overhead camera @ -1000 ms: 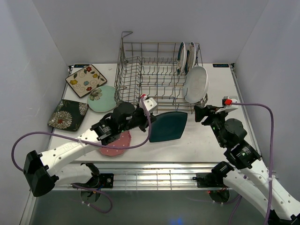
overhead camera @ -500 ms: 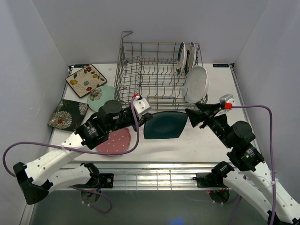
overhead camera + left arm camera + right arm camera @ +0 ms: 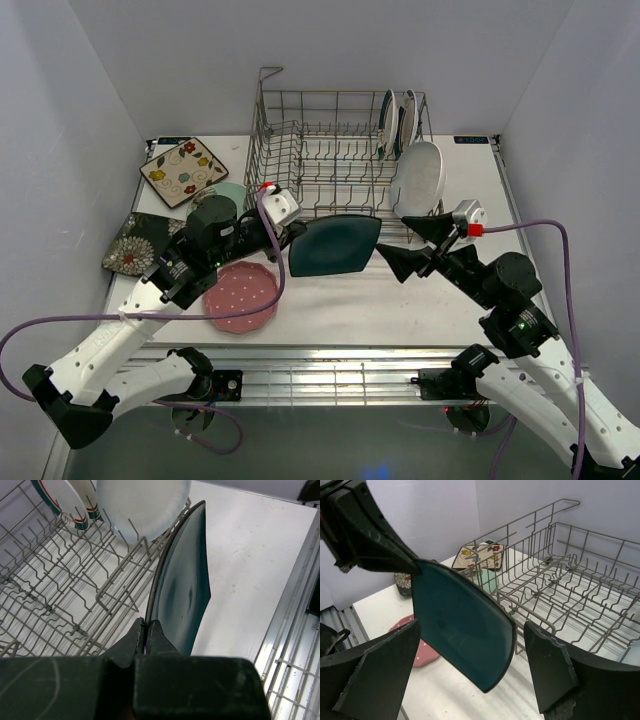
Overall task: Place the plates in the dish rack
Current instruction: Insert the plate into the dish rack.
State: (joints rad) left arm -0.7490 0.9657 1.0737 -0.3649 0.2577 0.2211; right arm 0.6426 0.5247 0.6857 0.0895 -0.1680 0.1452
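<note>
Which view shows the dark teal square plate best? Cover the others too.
Right wrist view: the dark teal square plate fills the middle, face showing, held at one corner by the left gripper. Top external shows it small, in front of the dish rack; left wrist shows it nearly edge-on.

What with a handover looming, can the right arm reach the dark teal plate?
Likely yes: the right arm, jaws open, faces the dark teal plate unobstructed; the left arm holds the opposite edge.

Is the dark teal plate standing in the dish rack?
No, the left gripper holds the dark teal plate by its edge outside the dish rack's front wall.
</note>
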